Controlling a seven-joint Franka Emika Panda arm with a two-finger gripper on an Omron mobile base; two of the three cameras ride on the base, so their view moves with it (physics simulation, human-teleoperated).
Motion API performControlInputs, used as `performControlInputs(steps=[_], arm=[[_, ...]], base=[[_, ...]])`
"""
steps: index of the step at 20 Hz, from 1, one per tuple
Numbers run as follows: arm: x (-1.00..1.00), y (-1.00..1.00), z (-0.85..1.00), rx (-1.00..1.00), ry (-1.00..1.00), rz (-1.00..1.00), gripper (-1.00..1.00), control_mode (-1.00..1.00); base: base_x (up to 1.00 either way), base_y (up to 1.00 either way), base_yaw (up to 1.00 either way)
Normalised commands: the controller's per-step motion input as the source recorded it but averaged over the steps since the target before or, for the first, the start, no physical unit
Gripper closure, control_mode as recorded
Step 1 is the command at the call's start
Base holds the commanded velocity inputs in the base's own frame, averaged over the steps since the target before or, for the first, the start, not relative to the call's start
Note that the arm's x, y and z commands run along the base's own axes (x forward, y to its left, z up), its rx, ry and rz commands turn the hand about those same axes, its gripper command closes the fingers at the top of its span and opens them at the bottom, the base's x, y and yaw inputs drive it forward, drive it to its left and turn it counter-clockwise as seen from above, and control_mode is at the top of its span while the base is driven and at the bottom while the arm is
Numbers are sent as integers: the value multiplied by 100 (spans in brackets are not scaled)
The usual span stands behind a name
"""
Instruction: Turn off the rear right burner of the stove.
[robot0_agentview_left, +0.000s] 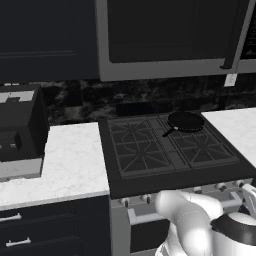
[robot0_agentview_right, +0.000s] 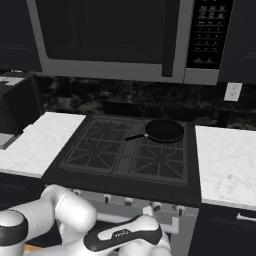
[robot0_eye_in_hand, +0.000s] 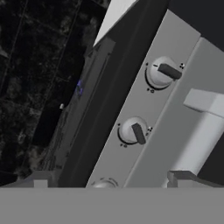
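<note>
The stove (robot0_agentview_left: 150, 186) is a black four-burner range with a silver front. A small round black frying pan (robot0_agentview_left: 185, 121) sits on the rear right burner (robot0_agentview_left: 205, 129) and covers most of its grate. In the hand view my gripper (robot0_eye_in_hand: 111, 181) is open, with its fingertips (robot0_eye_in_hand: 40, 178) wide apart and close to the silver knob panel (robot0_eye_in_hand: 144, 105). Two round knobs, an upper one (robot0_eye_in_hand: 162, 72) and a lower one (robot0_eye_in_hand: 134, 132), lie ahead of it, and a third knob (robot0_eye_in_hand: 104, 183) shows at the bottom between the fingertips. The bar handle (robot0_eye_in_hand: 205, 131) runs beside them. Small blue glints (robot0_eye_in_hand: 79, 87) show above the cooktop edge.
A dark boxy coffee machine stands on the white marble counter (robot0_agentview_left: 70, 160) left of the stove. A microwave (robot0_agentview_right: 115, 35) hangs above the cooktop. More counter (robot0_agentview_right: 225, 160) lies to the right. Dark drawers (robot0_agentview_left: 50, 225) sit below the left counter.
</note>
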Motion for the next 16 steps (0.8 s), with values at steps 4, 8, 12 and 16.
performControlInputs(steps=[4, 8, 12, 16], arm=[[20, 1, -13, 3, 0, 1, -100, -100], [25, 3, -5, 1, 1, 0, -100, -100], [16, 2, -11, 0, -1, 0, -100, -100], [21, 7, -14, 0, -2, 0, -100, -100]], base=[[0, 0, 0], [0, 0, 0], [0, 0, 0], [0, 0, 0]])
